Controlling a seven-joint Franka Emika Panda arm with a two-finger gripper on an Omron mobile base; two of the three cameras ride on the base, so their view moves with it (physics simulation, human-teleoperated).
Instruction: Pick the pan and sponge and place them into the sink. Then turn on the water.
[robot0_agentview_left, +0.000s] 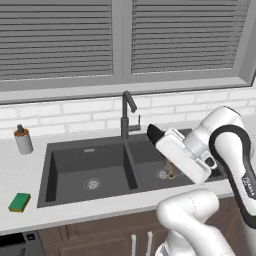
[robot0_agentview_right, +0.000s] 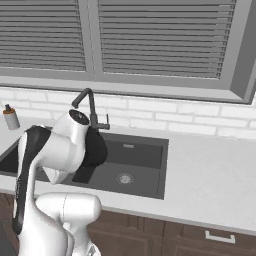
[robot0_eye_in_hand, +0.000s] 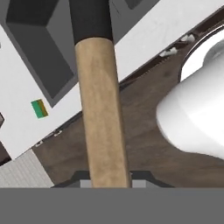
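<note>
Arm folded over the right basin, pincer (robot0_agentview_left: 169, 169) clenched on the pan's handle.

The wrist bends back and down above the sink (robot0_agentview_left: 47, 172), and the light wooden handle (robot0_eye_in_hand: 101, 118) runs straight out from between the fingertips to the pan (robot0_eye_in_hand: 91, 19), whose black neck shows at its far end. The green sponge (robot0_agentview_left: 19, 202) lies on the white surface (robot0_agentview_left: 20, 175), well apart from the pincer, beyond the other basin.

1. A pale counter (robot0_agentview_left: 30, 220) runs beneath a window, with a dark double-basin sink (robot0_agentview_left: 50, 165) set into it.
2. A green sponge (robot0_agentview_left: 19, 202) lies at the counter's front left.
3. A small soap bottle (robot0_agentview_left: 22, 139) stands back left.
</note>
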